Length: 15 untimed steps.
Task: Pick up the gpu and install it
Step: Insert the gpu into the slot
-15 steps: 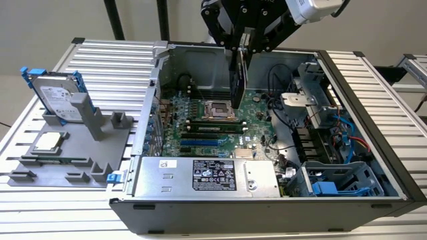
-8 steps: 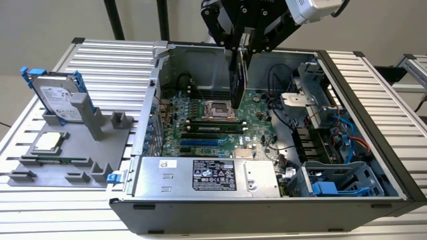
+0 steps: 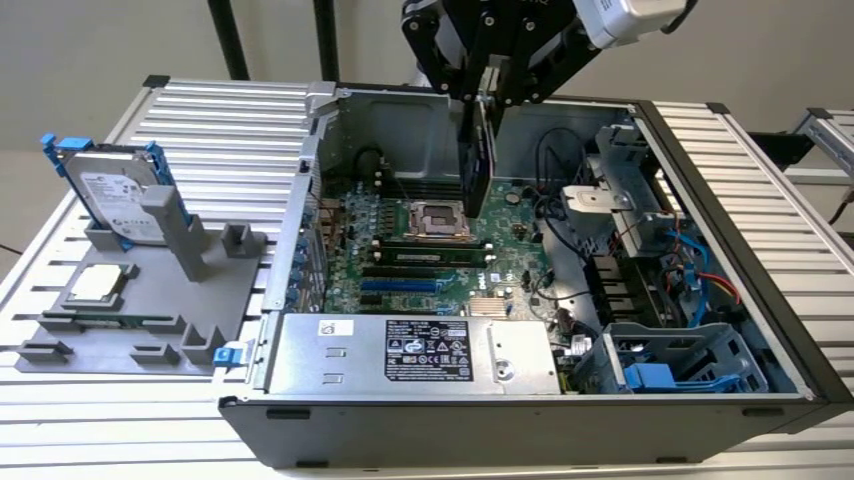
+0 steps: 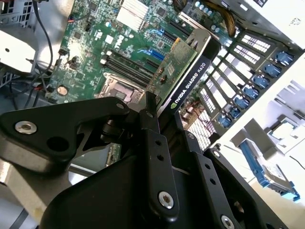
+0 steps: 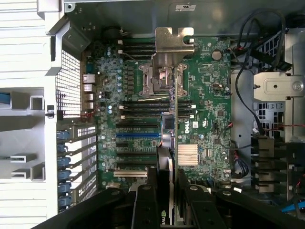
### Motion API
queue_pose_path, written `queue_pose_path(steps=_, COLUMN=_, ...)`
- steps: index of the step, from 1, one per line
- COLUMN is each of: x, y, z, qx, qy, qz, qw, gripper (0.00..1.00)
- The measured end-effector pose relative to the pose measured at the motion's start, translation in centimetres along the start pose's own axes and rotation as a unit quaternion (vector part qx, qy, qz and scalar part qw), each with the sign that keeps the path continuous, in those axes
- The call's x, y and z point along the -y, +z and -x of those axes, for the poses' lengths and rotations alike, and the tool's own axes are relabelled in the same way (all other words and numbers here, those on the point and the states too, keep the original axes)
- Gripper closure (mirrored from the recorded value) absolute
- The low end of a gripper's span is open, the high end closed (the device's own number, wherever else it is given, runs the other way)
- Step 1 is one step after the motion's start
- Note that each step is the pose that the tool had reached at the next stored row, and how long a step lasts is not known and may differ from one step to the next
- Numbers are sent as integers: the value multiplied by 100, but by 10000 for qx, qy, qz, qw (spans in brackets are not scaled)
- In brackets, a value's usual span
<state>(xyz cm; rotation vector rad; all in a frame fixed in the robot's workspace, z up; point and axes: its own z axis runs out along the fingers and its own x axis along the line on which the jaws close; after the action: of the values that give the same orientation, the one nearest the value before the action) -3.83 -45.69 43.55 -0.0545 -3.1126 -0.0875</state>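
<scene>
Hard drive (image 3: 118,203) in grey holder (image 3: 167,300) beside computer case (image 3: 534,440).

1. Gripper (image 3: 485,98): smooth, matt black links.
2. Gpu (image 3: 475,165) clamped in the gripper: matt black plastic shroud, green board, bright metal bracket (image 5: 174,39).
3. Computer case (image 3: 400,125) beneath the gripper: dull grey sheet metal.

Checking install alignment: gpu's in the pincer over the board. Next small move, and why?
Probably carry it sideways toward the blue expansion slot without descending. The pincer is shut on the gpu, which hangs clear above the motherboard. Its lower end appears near the CPU socket, not over the slots.
</scene>
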Motion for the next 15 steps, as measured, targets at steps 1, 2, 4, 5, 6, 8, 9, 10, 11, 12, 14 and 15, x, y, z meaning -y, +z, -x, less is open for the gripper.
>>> queue_pose_path(steps=1, x=0, y=0, z=1, qx=-1, qy=-19, qz=-1, qw=10000, gripper=100)
queue_pose_path(steps=2, x=0, y=-1, z=1, qx=-2, qy=-40, qz=-2, qw=10000, gripper=100)
queue_pose_path(steps=4, x=0, y=0, z=0, qx=-4, qy=-80, qz=-2, qw=10000, gripper=100)
queue_pose_path(steps=5, x=0, y=0, z=0, qx=-5, qy=-101, qz=-3, qw=9999, gripper=100)
queue_pose_path(steps=6, x=0, y=0, z=0, qx=-7, qy=-121, qz=-4, qw=9999, gripper=100)
queue_pose_path(steps=8, x=0, y=0, z=0, qx=-9, qy=-164, qz=-5, qw=9999, gripper=100)
queue_pose_path(steps=9, x=0, y=0, z=0, qx=-10, qy=-187, qz=-5, qw=9998, gripper=100)
queue_pose_path(steps=10, x=0, y=0, z=0, qx=-12, qy=-210, qz=-6, qw=9998, gripper=100)
queue_pose_path(steps=11, x=0, y=0, z=0, qx=-13, qy=-234, qz=-7, qw=9997, gripper=100)
queue_pose_path(steps=12, x=0, y=-1, z=0, qx=-14, qy=-257, qz=-8, qw=9997, gripper=100)
queue_pose_path(steps=14, x=0, y=0, z=0, qx=-17, qy=-303, qz=-9, qw=9995, gripper=100)
queue_pose_path(steps=15, x=0, y=0, z=0, qx=-18, qy=-326, qz=-10, qw=9995, gripper=100)
